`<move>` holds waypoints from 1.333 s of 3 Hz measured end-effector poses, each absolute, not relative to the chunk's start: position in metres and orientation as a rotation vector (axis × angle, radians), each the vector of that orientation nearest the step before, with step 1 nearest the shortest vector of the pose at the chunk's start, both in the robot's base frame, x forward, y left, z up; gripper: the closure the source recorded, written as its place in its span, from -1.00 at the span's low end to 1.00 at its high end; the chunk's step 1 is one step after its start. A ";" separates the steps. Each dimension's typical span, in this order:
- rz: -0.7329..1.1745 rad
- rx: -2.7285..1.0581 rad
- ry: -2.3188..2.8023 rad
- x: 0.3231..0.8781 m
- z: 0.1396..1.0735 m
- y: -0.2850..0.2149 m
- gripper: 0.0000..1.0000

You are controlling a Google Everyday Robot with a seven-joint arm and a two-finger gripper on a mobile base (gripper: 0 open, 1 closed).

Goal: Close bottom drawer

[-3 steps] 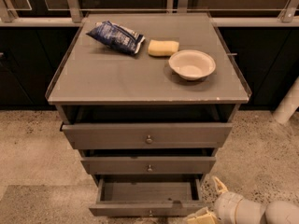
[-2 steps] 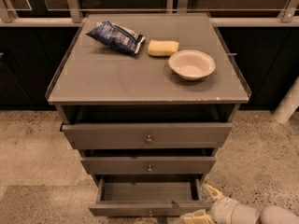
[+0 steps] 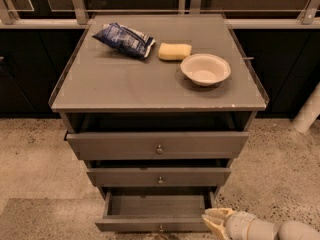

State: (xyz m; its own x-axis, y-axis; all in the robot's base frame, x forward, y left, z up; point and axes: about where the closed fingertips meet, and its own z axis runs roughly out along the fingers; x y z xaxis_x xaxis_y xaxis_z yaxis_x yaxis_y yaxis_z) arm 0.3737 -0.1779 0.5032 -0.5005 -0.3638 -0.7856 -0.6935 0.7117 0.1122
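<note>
I am holding my end effector (image 3: 216,223) low at the near right, just beside the right corner of the bottom drawer (image 3: 135,225), because that front is what needs pushing. I cannot tell whether the end effector is spread or pressed together. The bottom drawer is standing pulled well out, its empty inside showing, with the small knob (image 3: 161,229) at the middle of its slim front. I am judging that a flat push on the front, straight toward the cabinet, is what the next move is asking for; pressing only at the corner could be skewing the drawer.

Above it, the middle drawer (image 3: 159,176) and the top drawer (image 3: 157,145) are also sitting out a little. On the grey table (image 3: 120,86) a white bowl (image 3: 205,69), a yellow sponge (image 3: 175,51) and a blue snack bag (image 3: 124,40) are lying toward the back, well apart from my work. The speckled floor (image 3: 35,154) is running out to dark cabinets (image 3: 30,84) behind.
</note>
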 end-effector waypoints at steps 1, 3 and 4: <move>0.559 -0.792 2.141 0.369 0.499 -0.175 0.76; 0.656 -0.587 2.201 0.394 0.405 -0.165 1.00; 0.710 -0.426 2.274 0.407 0.330 -0.156 1.00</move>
